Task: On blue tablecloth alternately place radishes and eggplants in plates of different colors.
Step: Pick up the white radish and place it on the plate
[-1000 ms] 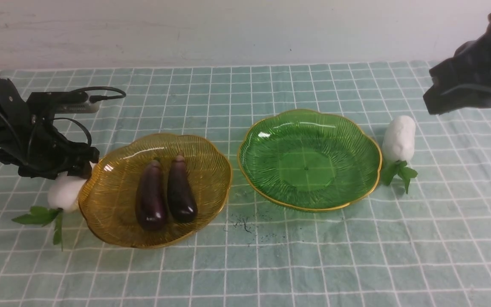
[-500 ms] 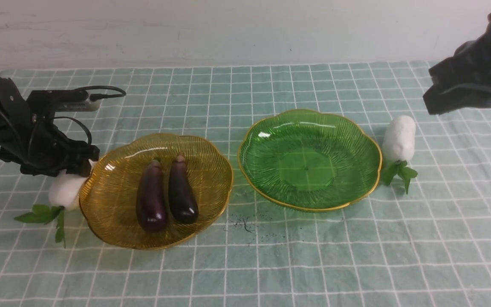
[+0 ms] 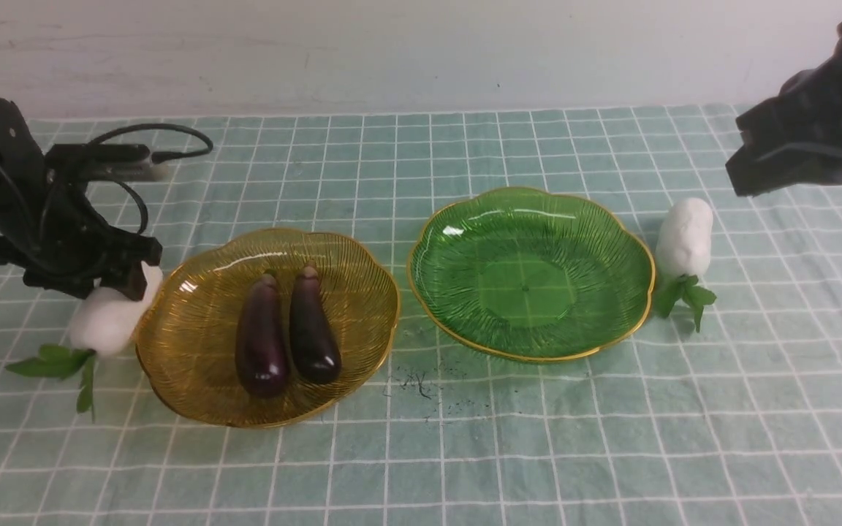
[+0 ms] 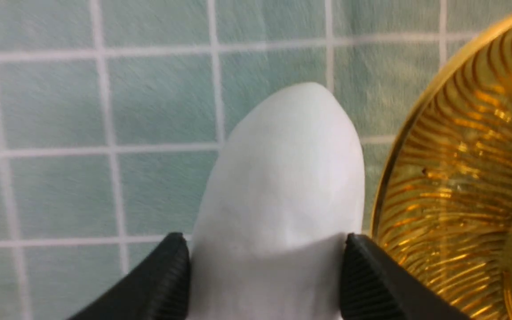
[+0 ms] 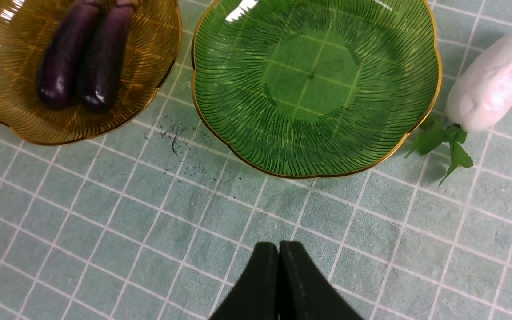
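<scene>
My left gripper (image 3: 125,281) is shut on a white radish (image 3: 103,325) with green leaves, held just left of the amber plate (image 3: 172,351); in the left wrist view both fingers press the radish (image 4: 282,178) beside the amber rim (image 4: 416,146). Two dark purple eggplants (image 3: 262,340) (image 3: 313,329) lie side by side in the amber plate. The green plate (image 3: 531,274) holds nothing. A second radish (image 3: 684,237) lies on the blue tablecloth (image 3: 465,453) right of the green plate. My right gripper (image 5: 279,251) is shut and empty, high at the far right.
A scatter of small dark specks (image 3: 421,383) lies on the cloth between the plates, toward the front. A pale wall runs behind the cloth's far edge.
My left gripper has lifted, and the radish has come up and slightly left with it, its leaves trailing over the cloth. The right arm has not moved.
</scene>
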Robot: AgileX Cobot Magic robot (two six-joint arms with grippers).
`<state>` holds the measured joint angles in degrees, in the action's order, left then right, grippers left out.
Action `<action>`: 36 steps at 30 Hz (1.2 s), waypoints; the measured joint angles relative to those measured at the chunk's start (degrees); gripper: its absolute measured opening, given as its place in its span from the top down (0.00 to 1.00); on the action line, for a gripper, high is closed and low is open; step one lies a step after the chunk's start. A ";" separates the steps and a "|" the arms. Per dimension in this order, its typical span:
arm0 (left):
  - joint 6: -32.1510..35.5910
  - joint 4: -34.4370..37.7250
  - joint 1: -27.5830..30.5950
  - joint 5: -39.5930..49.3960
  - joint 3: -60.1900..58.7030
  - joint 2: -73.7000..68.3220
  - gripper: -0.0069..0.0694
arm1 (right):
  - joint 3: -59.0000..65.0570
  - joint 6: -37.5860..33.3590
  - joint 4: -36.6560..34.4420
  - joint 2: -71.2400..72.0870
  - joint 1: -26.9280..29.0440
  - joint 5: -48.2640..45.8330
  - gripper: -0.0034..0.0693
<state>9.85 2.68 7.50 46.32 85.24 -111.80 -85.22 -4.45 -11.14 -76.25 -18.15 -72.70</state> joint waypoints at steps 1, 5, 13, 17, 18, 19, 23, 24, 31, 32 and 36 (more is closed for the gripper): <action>-0.52 -0.78 0.00 0.00 0.47 1.05 0.40 | 0.00 0.00 0.00 0.00 0.00 0.00 0.97; -2.22 -2.68 0.06 0.04 1.36 4.46 0.40 | 0.00 0.00 0.00 0.00 0.00 0.00 0.97; 5.62 16.13 -11.13 0.41 1.87 13.24 0.40 | 0.00 3.50 5.75 0.00 0.00 0.00 0.97; 8.32 21.38 -18.82 -0.39 2.43 12.26 0.40 | 0.00 7.02 11.90 0.00 0.00 0.35 0.97; 8.50 22.05 -20.49 -0.80 2.58 11.77 0.40 | 0.00 7.84 13.68 0.00 0.00 0.58 0.97; 8.97 23.11 -25.63 -2.74 3.31 9.70 0.40 | 0.00 10.40 17.49 0.00 0.00 1.09 0.97; 8.26 23.76 -33.34 -8.04 7.78 0.93 0.40 | 0.00 15.43 23.42 0.00 1.35 1.68 0.97; 7.28 23.82 -34.42 -8.91 9.21 -1.17 0.40 | 0.00 15.85 23.66 -0.05 2.29 1.84 0.97; 3.15 23.82 -35.66 -9.52 16.97 -10.38 0.40 | 0.00 15.61 21.25 -1.82 10.27 1.94 0.97; 2.24 23.82 -35.66 -9.46 18.89 -12.34 0.40 | 0.00 14.75 19.66 -2.88 12.43 2.00 0.97; 0.34 23.40 -35.61 -9.21 23.29 -16.26 0.40 | 0.00 11.15 11.14 -8.50 18.97 2.62 0.97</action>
<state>10.18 26.08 -28.11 37.11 108.53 -128.06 -85.22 6.70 0.00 -84.75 0.82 -70.09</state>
